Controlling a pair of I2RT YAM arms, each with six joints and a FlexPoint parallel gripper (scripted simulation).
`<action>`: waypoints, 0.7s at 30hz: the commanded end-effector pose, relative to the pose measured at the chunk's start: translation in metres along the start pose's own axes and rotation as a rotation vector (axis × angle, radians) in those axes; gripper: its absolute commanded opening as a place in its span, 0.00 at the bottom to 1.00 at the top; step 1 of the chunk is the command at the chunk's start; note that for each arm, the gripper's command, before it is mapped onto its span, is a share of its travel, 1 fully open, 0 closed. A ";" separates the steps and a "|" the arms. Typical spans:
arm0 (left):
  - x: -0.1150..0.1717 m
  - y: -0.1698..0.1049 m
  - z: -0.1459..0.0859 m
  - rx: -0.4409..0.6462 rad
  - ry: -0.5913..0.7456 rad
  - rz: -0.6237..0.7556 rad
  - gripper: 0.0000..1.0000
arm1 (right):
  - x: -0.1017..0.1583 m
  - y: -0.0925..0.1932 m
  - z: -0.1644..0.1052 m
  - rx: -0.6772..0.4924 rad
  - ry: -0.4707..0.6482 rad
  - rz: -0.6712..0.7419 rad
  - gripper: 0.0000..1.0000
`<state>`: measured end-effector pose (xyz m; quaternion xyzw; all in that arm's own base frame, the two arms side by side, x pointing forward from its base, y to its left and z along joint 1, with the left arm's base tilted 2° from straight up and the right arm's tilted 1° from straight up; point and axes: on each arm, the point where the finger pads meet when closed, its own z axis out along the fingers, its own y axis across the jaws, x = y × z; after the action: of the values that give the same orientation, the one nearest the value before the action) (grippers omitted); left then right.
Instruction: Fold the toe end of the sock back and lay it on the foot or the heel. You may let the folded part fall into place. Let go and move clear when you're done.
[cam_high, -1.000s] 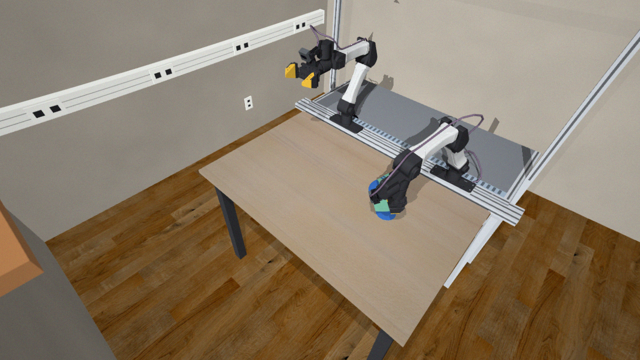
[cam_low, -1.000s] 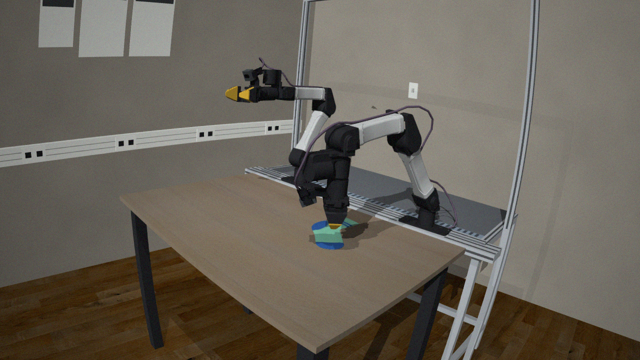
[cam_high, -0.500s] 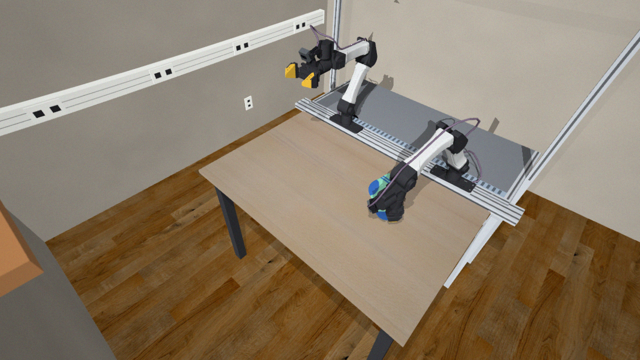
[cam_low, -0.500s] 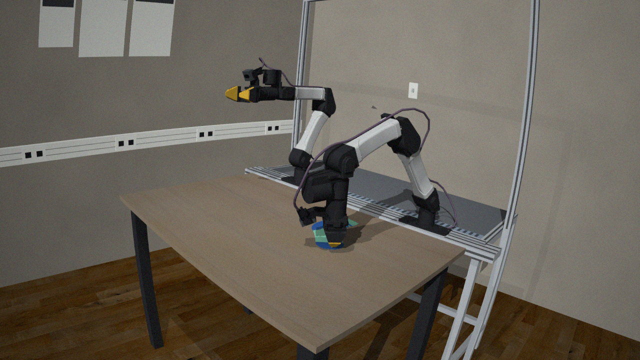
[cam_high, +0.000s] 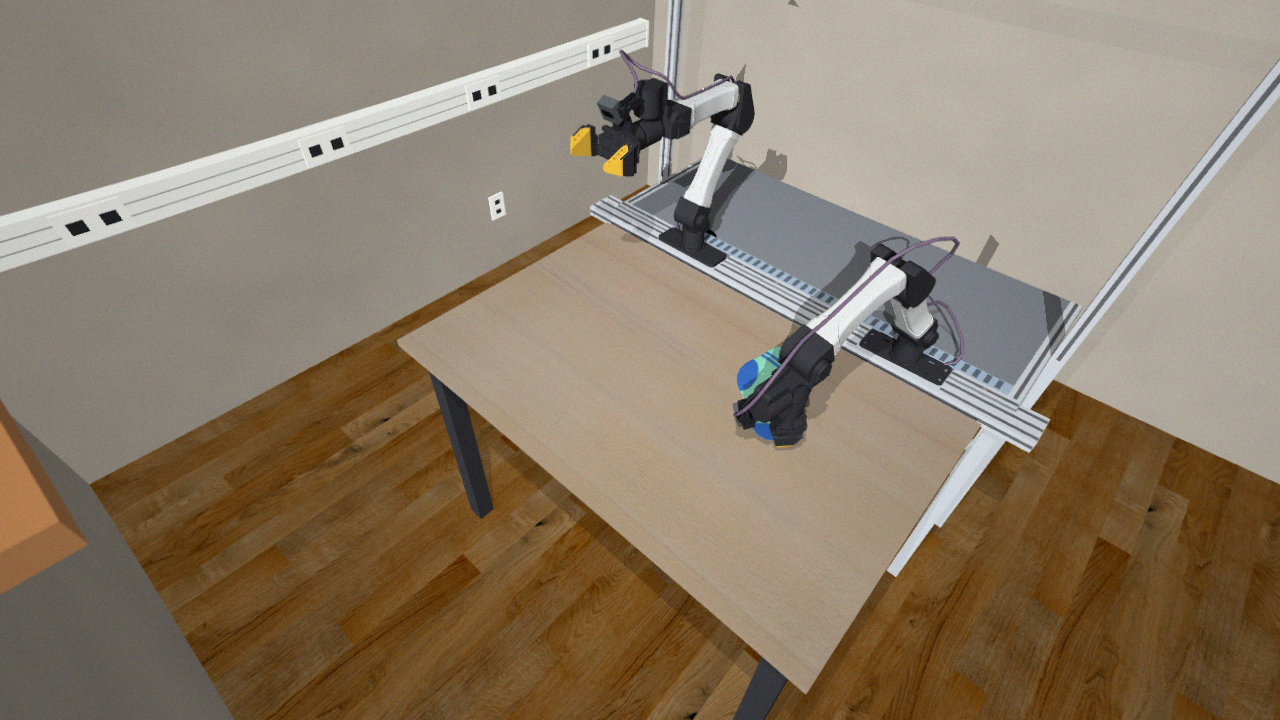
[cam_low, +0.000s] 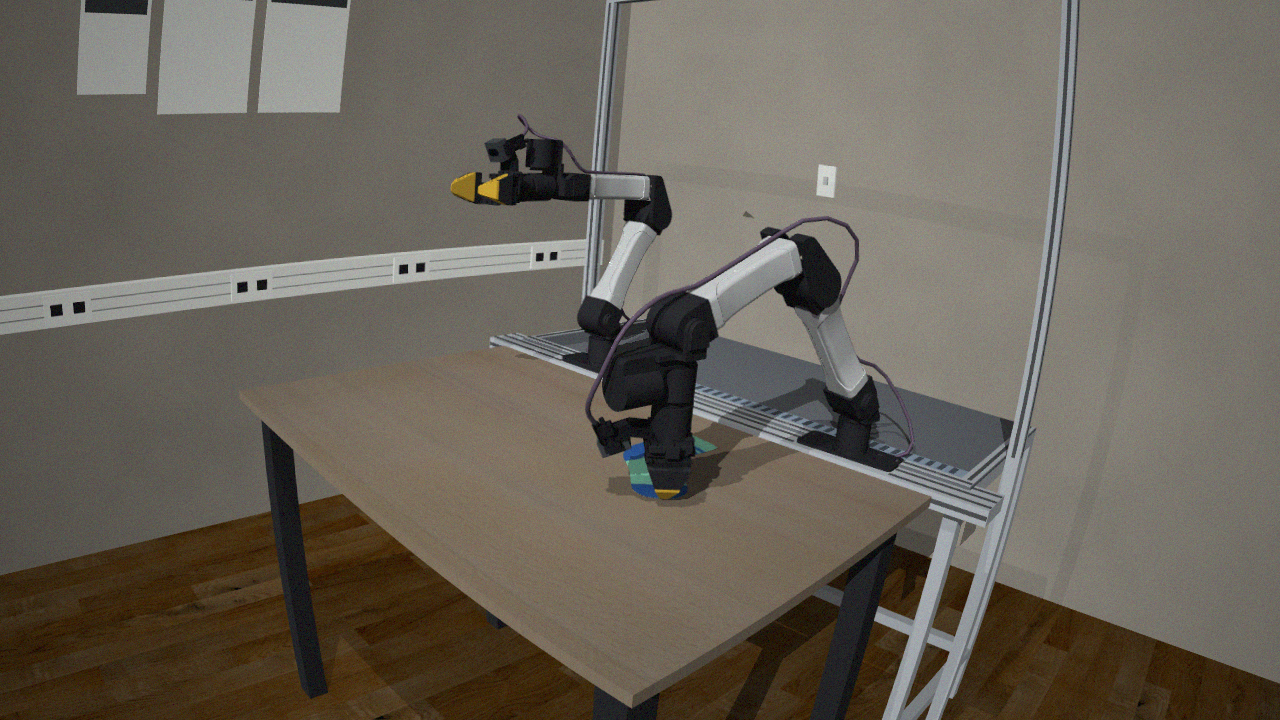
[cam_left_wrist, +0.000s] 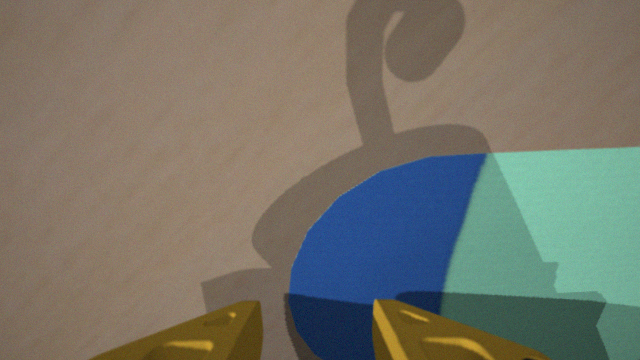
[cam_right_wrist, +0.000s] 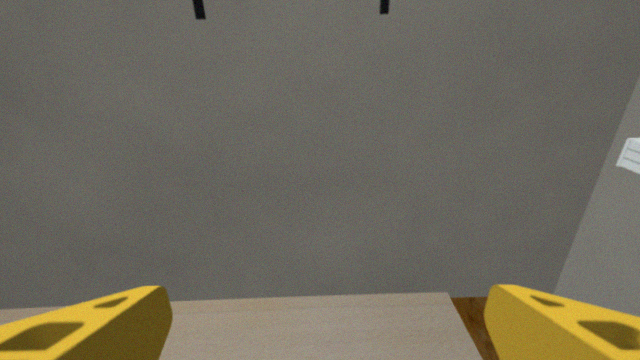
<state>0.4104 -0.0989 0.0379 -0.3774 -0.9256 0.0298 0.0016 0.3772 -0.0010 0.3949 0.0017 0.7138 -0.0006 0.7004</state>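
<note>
The mint sock (cam_high: 760, 365) (cam_low: 639, 470) (cam_left_wrist: 575, 210) lies flat and unfolded on the table, partly hidden by the left arm in the top and exterior views. Its blue toe (cam_high: 763, 431) (cam_left_wrist: 380, 225) points toward the table's long front edge. The blue heel (cam_high: 747, 375) shows in the top view. My left gripper (cam_high: 785, 445) (cam_low: 666, 493) (cam_left_wrist: 317, 315) points down at the toe end, low over the table. Its fingers are partly open with nothing held; one tip is over the toe and the other beyond its rounded edge. My right gripper (cam_high: 598, 153) (cam_low: 478, 188) (cam_right_wrist: 327, 299) is wide open and empty, raised high.
The wooden table (cam_high: 581, 358) (cam_low: 447, 465) carries the sock. A metal rail (cam_high: 769, 295) (cam_low: 760, 431) runs along its back edge, with both arm bases on it. The right arm stands well away from the sock, at the rail's far end.
</note>
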 end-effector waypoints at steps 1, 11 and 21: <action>0.002 -0.002 0.009 0.016 0.009 0.008 0.34 | -0.007 0.001 -0.002 -0.003 -0.019 -0.002 1.00; 0.002 0.000 0.019 0.014 0.008 0.006 0.34 | -0.007 0.001 -0.002 -0.003 -0.019 -0.002 1.00; 0.007 -0.010 0.022 0.058 0.040 0.012 0.30 | -0.007 0.001 -0.002 -0.003 -0.019 -0.002 1.00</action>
<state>0.4114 -0.0989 0.0318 -0.3766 -0.9259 0.0307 -0.0006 0.3772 -0.0010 0.3949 0.0017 0.7138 -0.0006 0.7004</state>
